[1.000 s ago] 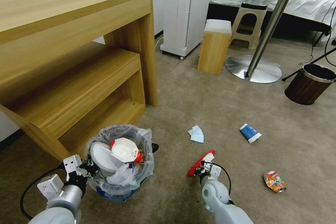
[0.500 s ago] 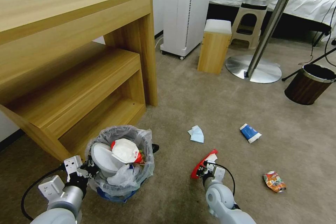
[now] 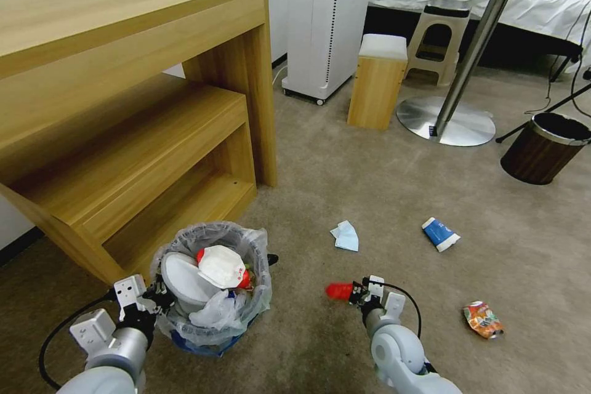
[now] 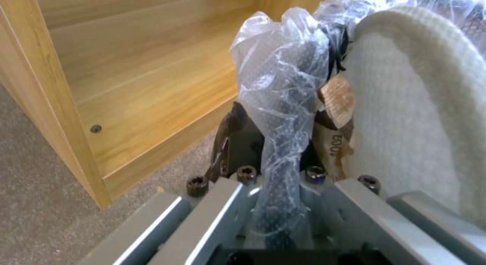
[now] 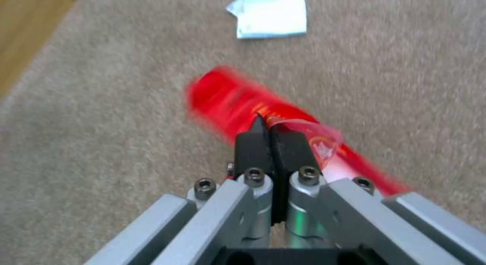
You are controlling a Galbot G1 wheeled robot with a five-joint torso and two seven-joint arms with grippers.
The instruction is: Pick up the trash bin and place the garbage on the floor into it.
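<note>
The right gripper [image 3: 356,292] is squeezed tight on a shiny red wrapper [image 3: 339,290], at 3 o'clock from the round blue trash bin [image 3: 212,286]. The left gripper [image 3: 157,297] pinches the bin's rim.

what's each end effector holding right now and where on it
Left end effector grips the trash bin by its bag-lined rim. Right end effector pinches the red wrapper mid-length.

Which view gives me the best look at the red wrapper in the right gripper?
Right wrist view: the red wrapper sits close up, pinched in the right gripper. The head view shows it small, held above the carpet. The left wrist view faces the trash bin.
</note>
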